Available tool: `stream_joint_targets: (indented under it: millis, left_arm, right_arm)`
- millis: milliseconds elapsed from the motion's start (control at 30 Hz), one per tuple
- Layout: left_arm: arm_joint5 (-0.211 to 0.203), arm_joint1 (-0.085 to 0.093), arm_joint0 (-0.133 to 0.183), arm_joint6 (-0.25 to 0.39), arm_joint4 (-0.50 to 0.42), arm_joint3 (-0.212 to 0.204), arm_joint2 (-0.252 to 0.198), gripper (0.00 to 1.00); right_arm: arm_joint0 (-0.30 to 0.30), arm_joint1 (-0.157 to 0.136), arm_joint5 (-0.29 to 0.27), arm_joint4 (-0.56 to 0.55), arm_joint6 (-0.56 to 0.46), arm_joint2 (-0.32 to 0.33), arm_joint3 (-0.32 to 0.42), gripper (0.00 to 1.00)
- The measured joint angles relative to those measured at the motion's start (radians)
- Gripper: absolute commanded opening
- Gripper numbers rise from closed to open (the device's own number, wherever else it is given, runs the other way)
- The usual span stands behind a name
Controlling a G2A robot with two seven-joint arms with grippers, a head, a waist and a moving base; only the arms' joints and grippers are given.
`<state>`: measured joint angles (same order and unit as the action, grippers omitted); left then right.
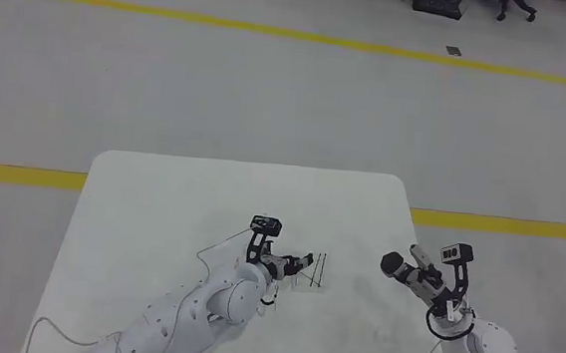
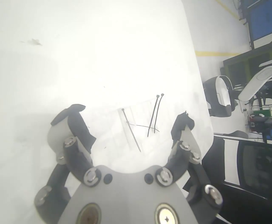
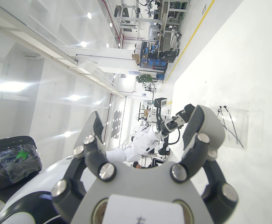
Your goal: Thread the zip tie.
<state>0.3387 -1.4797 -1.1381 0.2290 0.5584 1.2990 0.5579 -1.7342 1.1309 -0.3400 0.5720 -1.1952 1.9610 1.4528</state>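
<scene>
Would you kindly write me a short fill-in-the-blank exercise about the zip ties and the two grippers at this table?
1. The zip ties lying on the white table are ___ in colour.
2. The left gripper, close by them, has its jaws ___.
3. The right gripper, off to the side, holds ___.
Missing words: black; open; nothing.

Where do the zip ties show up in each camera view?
Top view: zip ties on the table beside the left gripper.
Left wrist view: on the table just ahead of its open fingers.
Right wrist view: on a clear sheet past the right gripper.
Shared landmark: the left gripper.
</scene>
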Motion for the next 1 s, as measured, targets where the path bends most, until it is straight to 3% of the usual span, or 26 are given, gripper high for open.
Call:
stream_joint_targets:
  millis: [67,233,400,533,900,1000]
  left_arm:
    - [0.000,-0.001,0.002,0.017,0.028,0.004,-0.015,1.00]
    - [0.001,-0.016,0.032,0.184,0.095,0.014,-0.015,1.00]
    - [0.001,-0.046,0.045,0.364,0.189,0.045,0.027,1.00]
    - [0.001,-0.079,0.045,0.496,0.232,0.032,0.083,1.00]
    - [0.001,-0.083,0.044,0.501,0.233,0.030,0.092,1.00]
    - [0.001,-0.086,0.037,0.447,0.243,0.034,0.095,1.00]
  right_arm:
    - [0.000,0.000,0.000,0.000,0.000,0.000,0.000,1.00]
    - [0.000,0.000,0.000,0.000,0.000,0.000,0.000,1.00]
    - [0.000,0.000,0.000,0.000,0.000,0.000,0.000,1.00]
    - [0.000,0.000,0.000,0.000,0.000,0.000,0.000,1.00]
    - [0.000,0.000,0.000,0.000,0.000,0.000,0.000,1.00]
    - [0.000,0.000,0.000,0.000,0.000,0.000,0.000,1.00]
